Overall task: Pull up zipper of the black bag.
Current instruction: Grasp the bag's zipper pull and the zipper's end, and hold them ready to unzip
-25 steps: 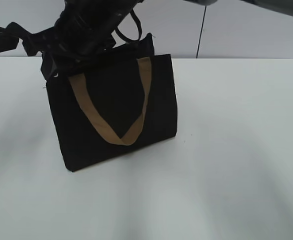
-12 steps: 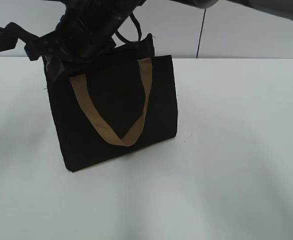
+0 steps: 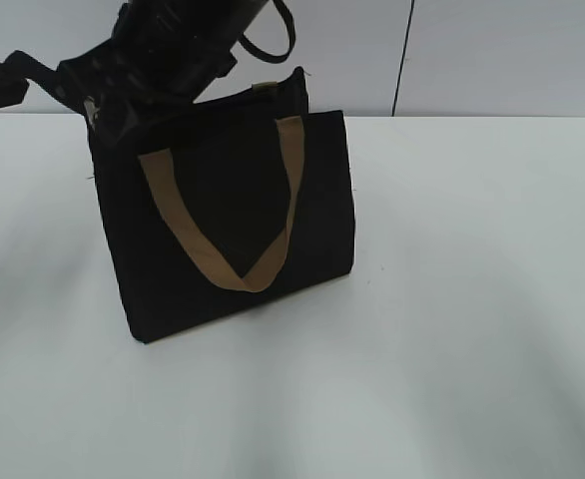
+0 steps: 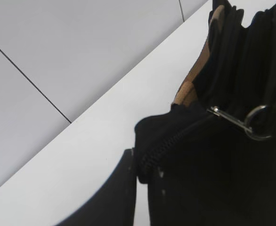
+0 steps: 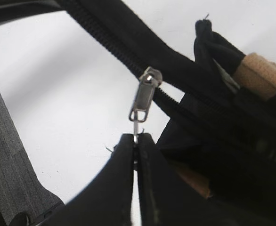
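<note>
The black bag (image 3: 228, 225) stands upright on the white desk (image 3: 452, 329), left of the middle, with one tan handle (image 3: 223, 225) hanging down its near face. Compared with a second ago, the dark mass of arms over the bag's top has drawn back toward the far left corner, so more of the rim now shows, including a small tan tab (image 3: 267, 89) that was covered before. The bag itself has not shifted on the desk.

In the right wrist view the right hand (image 5: 135, 141) is closed on the thin link of the silver pull tab (image 5: 144, 96), its two dark fingers pressed together, and the zipper (image 5: 109, 44) runs taut from the slider across the rim. The left hand (image 4: 133, 165) sits at the end of the bag's rim, where the zip track (image 4: 171, 139) finishes; both dark fingers show, closed on the fabric.

The slider sits near the left corner, and the pull looks to be only starting.
</note>
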{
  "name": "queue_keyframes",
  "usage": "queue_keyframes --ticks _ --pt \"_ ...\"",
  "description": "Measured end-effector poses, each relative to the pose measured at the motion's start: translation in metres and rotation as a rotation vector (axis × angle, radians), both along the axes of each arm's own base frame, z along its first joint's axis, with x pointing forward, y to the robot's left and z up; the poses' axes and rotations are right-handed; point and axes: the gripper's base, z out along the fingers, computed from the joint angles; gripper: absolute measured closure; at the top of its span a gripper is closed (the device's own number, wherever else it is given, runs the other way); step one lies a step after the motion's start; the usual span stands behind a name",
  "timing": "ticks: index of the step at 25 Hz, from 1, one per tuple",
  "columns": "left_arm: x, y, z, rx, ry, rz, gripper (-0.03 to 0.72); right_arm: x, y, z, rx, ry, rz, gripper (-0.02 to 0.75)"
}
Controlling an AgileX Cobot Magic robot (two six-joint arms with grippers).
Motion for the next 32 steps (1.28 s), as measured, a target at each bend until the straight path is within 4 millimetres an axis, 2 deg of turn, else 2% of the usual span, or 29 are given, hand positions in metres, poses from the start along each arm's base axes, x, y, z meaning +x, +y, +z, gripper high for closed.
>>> queue_keyframes --ticks 5,17,32 --pt "-0.001 0.0 -0.002 0.035 0.005 -0.017 0.661 0.002 -0.009 0.012 0.01 -0.027 0.004 0.753" --pt "-0.006 -0.002 -0.008 0.075 0.058 -0.08 0.661 0.018 -0.029 0.012 0.006 0.01 -0.051 0.753" --pt "-0.012 0.0 -0.017 0.064 0.208 -0.045 0.661 0.023 -0.035 0.014 0.015 0.025 -0.068 0.753"
